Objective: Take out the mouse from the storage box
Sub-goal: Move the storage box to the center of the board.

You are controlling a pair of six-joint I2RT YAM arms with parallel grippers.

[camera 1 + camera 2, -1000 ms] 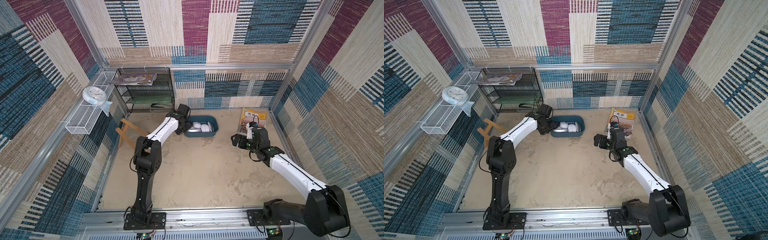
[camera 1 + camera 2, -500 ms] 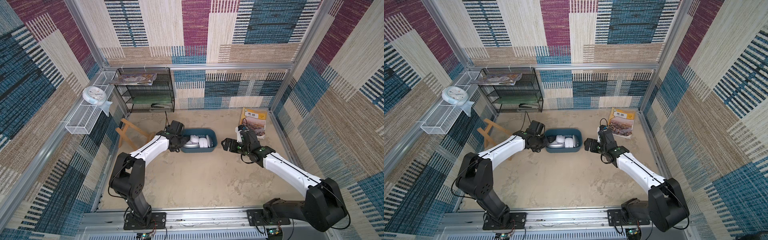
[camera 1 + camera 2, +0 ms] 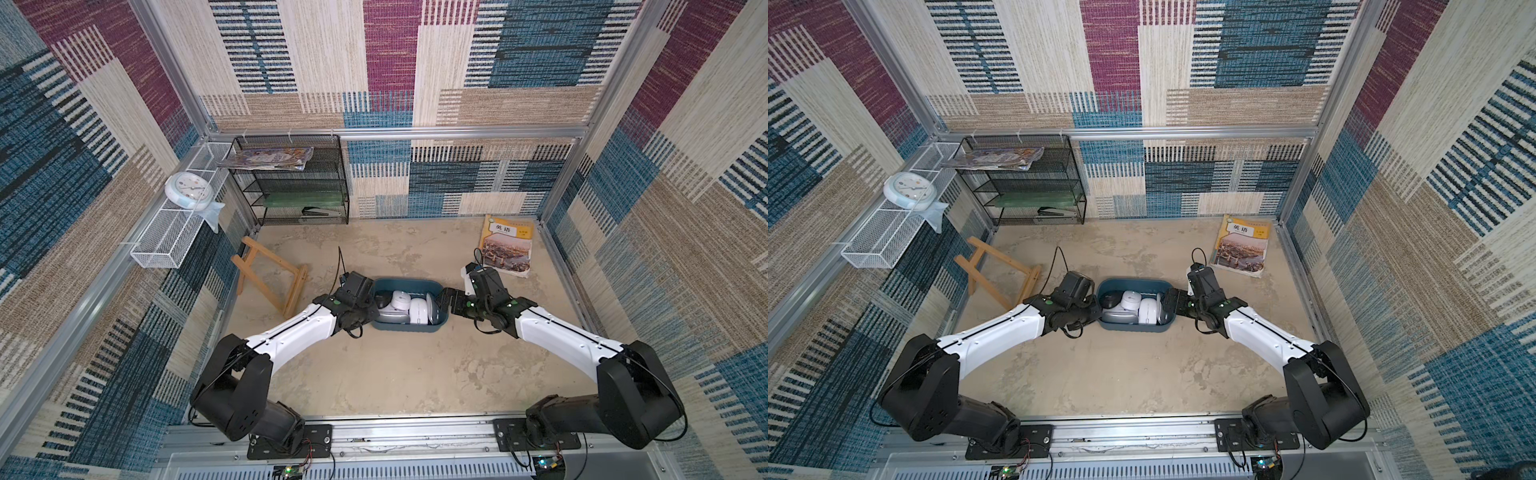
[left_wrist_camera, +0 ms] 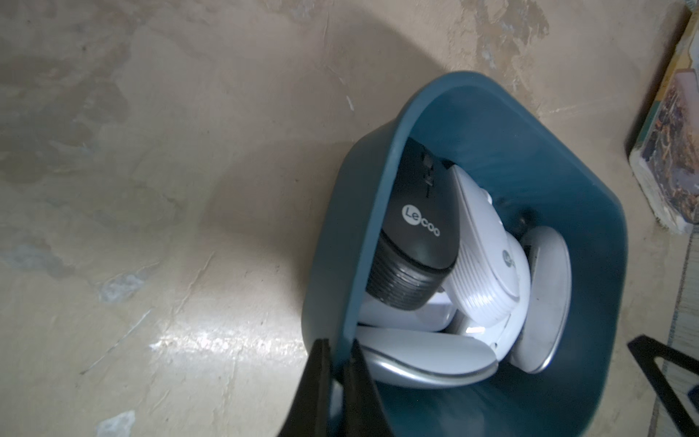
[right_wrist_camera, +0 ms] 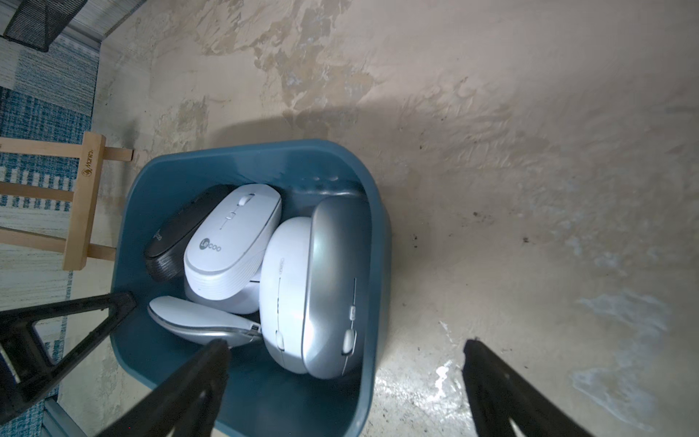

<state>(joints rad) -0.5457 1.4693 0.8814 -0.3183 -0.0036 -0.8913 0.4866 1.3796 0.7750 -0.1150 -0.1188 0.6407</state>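
The storage box point(image 3: 409, 328) sits on the desk point(image 3: 395, 374) between the two arms and holds a pile of mice point(image 3: 417, 311) — among them a black mouse point(image 4: 416, 227) and a silver mouse point(image 5: 336, 280).

Left end effector point(image 4: 337, 350): clenched on the box's end wall.

Right end effector point(image 5: 344, 344): released (one finger inside the box, one outside) — at the opposite end.

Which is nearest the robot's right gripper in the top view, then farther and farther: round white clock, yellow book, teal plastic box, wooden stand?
1. Teal plastic storage box, right at the open right gripper.
2. Yellow book, just beyond, on the right.
3. Wooden stand, past the box's other end.
4. Round white clock, high up, far left.
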